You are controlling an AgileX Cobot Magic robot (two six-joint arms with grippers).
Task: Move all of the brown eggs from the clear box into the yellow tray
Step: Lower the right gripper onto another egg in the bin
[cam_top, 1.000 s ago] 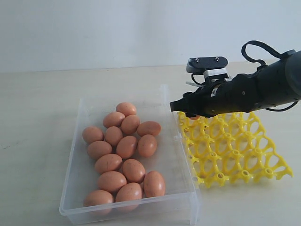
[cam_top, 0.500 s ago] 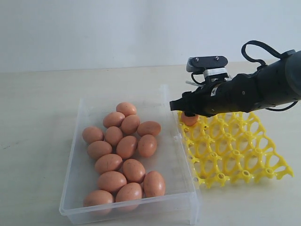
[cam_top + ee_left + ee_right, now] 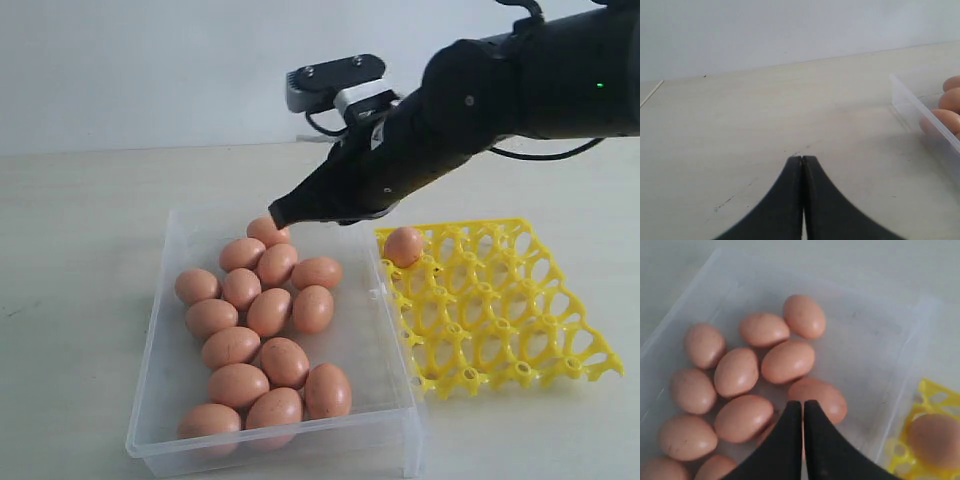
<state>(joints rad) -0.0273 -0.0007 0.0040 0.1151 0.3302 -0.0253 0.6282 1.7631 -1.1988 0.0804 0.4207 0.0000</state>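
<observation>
Several brown eggs [image 3: 269,312] lie clustered in the clear box [image 3: 365,335]. One more brown egg [image 3: 403,246] sits in the far-left corner cup of the yellow tray [image 3: 500,310]. My right gripper [image 3: 279,213] hangs shut and empty above the box's far end, near the farthest egg. In the right wrist view its tips [image 3: 803,404] hover over an egg [image 3: 817,397], with the tray's egg [image 3: 934,434] off to the side. My left gripper [image 3: 802,158] is shut with nothing in it, above bare table beside the box wall [image 3: 920,112].
The box and the tray stand side by side on a pale table, almost touching. A plain wall rises behind. The left arm does not show in the exterior view.
My right arm has swung left and upward from the tray's far-left corner to over the box's far end. Its jaws went from open to shut, and the egg stayed in the corner cup.
</observation>
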